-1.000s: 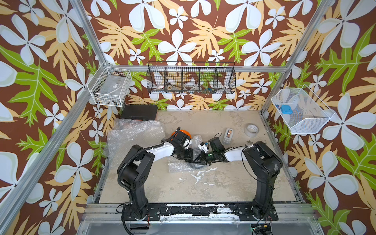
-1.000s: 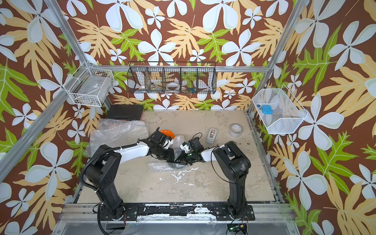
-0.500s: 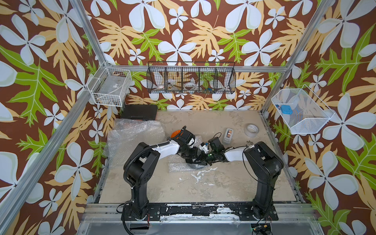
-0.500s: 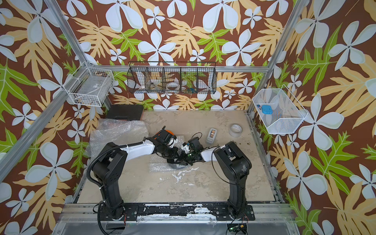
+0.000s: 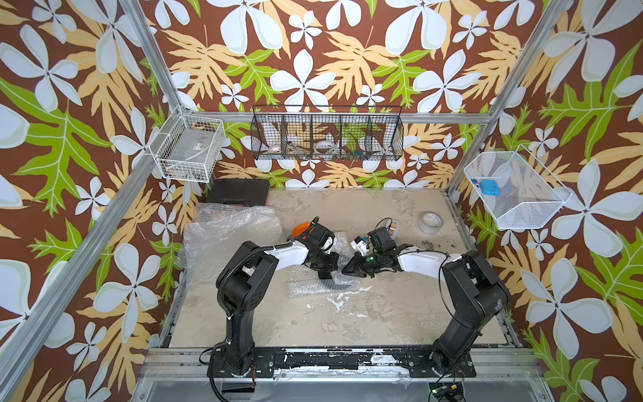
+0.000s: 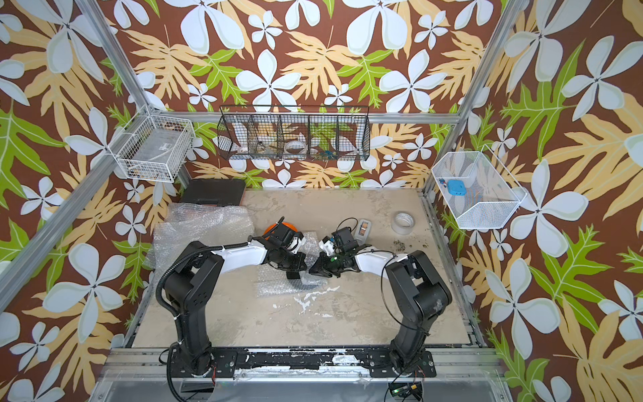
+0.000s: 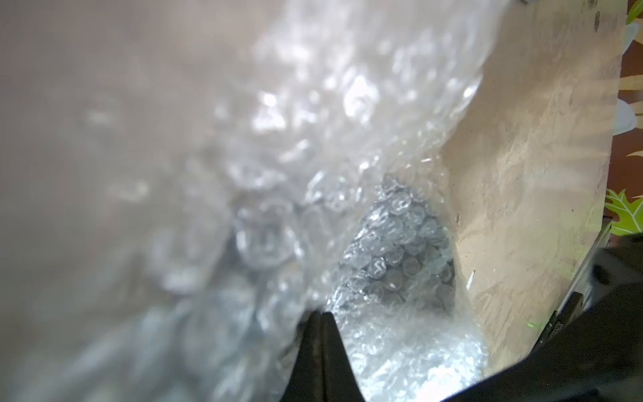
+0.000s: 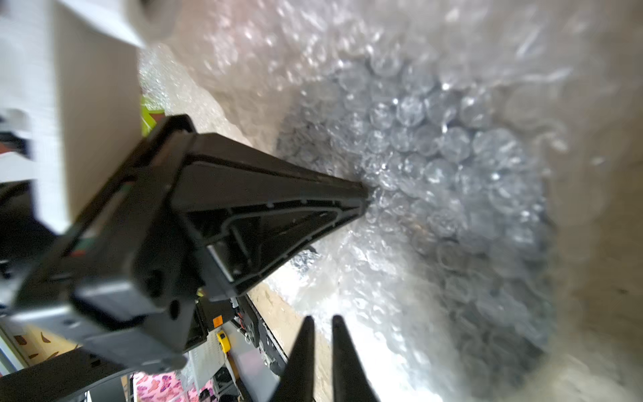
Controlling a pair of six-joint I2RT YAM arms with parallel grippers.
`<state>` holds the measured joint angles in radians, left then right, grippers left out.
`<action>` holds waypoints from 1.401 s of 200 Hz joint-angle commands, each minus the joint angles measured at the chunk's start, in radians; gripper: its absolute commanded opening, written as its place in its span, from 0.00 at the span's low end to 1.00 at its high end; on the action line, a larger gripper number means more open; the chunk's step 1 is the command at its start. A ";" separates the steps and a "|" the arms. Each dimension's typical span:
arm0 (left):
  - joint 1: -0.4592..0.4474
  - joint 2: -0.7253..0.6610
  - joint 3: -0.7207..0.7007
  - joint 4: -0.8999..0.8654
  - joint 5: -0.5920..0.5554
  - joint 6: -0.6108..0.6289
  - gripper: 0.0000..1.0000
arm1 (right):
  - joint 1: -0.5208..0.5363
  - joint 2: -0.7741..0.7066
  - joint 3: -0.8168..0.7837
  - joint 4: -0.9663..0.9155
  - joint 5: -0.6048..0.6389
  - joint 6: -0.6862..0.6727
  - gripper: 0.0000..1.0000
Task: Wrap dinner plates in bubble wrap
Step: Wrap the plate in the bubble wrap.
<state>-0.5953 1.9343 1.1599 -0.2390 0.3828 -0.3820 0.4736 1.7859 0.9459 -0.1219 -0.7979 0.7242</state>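
Lying crosswise – bubble wrap w/ black plate (partly covered).

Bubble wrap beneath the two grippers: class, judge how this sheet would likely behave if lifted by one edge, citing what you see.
Probably floppy: the bubble wrap lies creased and folded over itself on the table. Likely light: a thin pinch by the left gripper seems to hold a flap up. Its glossy surface may slip.

I'm seeing a tape roll lying on the counter near its right edge, a black case sitting in the far left corner, a blue item resting in the right basket.
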 commanded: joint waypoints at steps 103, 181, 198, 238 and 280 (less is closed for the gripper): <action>-0.092 -0.094 0.027 -0.139 -0.009 -0.039 0.00 | 0.002 0.135 0.027 -0.057 -0.013 -0.029 0.00; -0.091 -0.040 -0.115 -0.091 -0.075 -0.018 0.00 | -0.061 0.041 0.098 -0.107 0.044 -0.098 0.10; -0.093 -0.040 -0.116 -0.088 -0.068 -0.017 0.00 | -0.110 0.029 0.136 -0.097 0.050 -0.146 0.27; -0.093 -0.039 -0.118 -0.096 -0.059 -0.009 0.00 | -0.194 0.104 0.237 -0.024 0.004 -0.224 0.66; -0.092 -0.061 -0.140 -0.111 -0.065 0.008 0.00 | -0.196 0.247 0.403 -0.016 -0.060 -0.282 0.67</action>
<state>-0.6876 1.8618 1.0363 -0.1913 0.4068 -0.3943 0.2779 1.9705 1.2743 -0.1596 -0.7933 0.4984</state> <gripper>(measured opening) 0.050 0.677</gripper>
